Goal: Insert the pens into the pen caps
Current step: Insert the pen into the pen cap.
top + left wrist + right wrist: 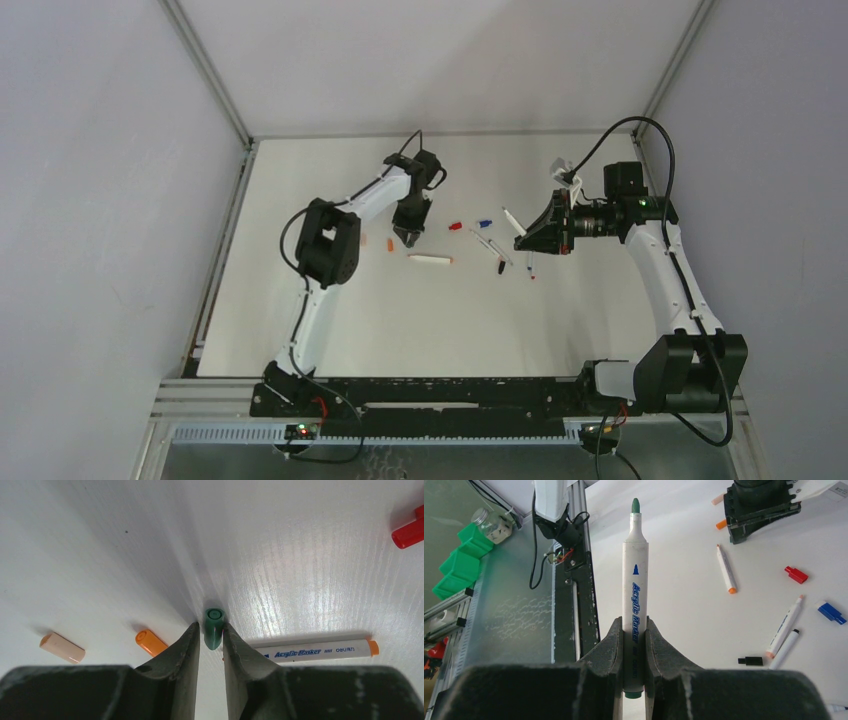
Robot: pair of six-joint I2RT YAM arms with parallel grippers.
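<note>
A green pen cap (214,627) sits between the parted tips of my left gripper (210,631), low over the white table; in the top view that gripper (410,236) points down left of centre. My right gripper (634,630) is shut on a white pen (635,580) with a green tip, held out in the air and aimed toward the left arm. From above, the right gripper (528,238) hovers right of centre. An orange-tipped pen (320,651) lies just right of the left fingers. An orange cap (150,642) and a peach cap (62,647) lie to their left.
A red cap (796,574), blue cap (831,613) and black cap (750,660) lie loose on the table between the arms. A peach-tipped pen (785,626) and a black-tipped pen (785,647) lie beside them. White walls enclose the table on three sides.
</note>
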